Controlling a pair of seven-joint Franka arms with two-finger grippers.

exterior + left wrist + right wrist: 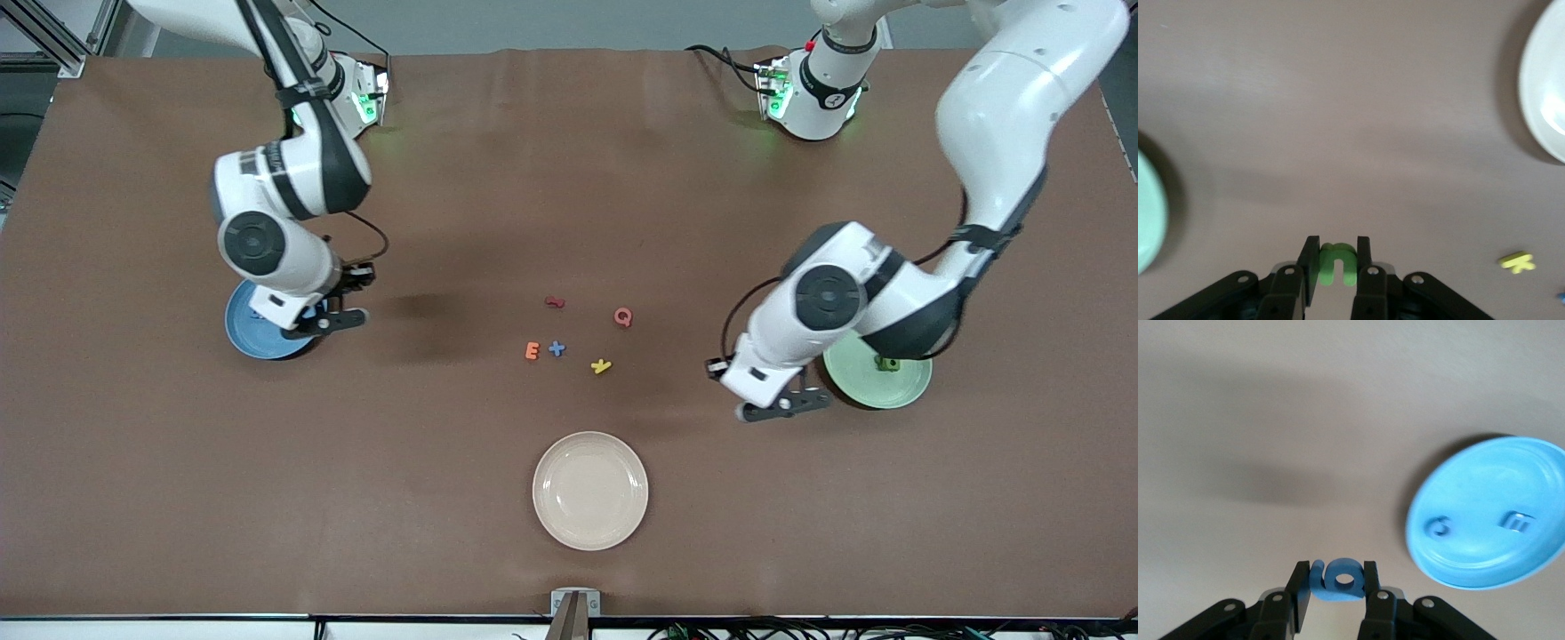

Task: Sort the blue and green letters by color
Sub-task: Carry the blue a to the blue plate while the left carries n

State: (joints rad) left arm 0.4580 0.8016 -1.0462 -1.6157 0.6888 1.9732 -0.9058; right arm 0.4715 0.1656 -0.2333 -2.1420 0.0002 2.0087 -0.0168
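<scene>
Stretching across the whole scene, a matte brown counter [569, 178] with a faintly rippled covering carries three glossy round plates and a scatter of tiny flat foam-like letters. Two glossy white jointed arms with black bands reach down from their bases. Largest of the dishes, a cream plate [590, 490] with a raised rim sits nearest the front camera. A pale green plate [898, 384] with ringed ridges lies toward the left arm's end, one small green letter [886, 363] resting on it. A blue plate [253, 333], smooth and shallow, lies toward the right arm's end, and the right wrist view shows two small blue letters [1478, 523] inside it.

The left tool [1337, 267], black and angular, hangs over bare counter beside the green plate, its flat fingers clenched on a rounded green letter u [1337, 263]. The right tool [1337, 581] hangs at the blue plate's edge, pinching a curved blue figure 6 [1338, 579] with a round hole.

Mid-counter, a blue plus sign [556, 348] lies just beside a blocky orange E [532, 351]. A yellow k [602, 365] lies near them, toward the left arm's end. A pink Q [623, 316] and a dark red squiggle [555, 302] lie farther from the front camera.
</scene>
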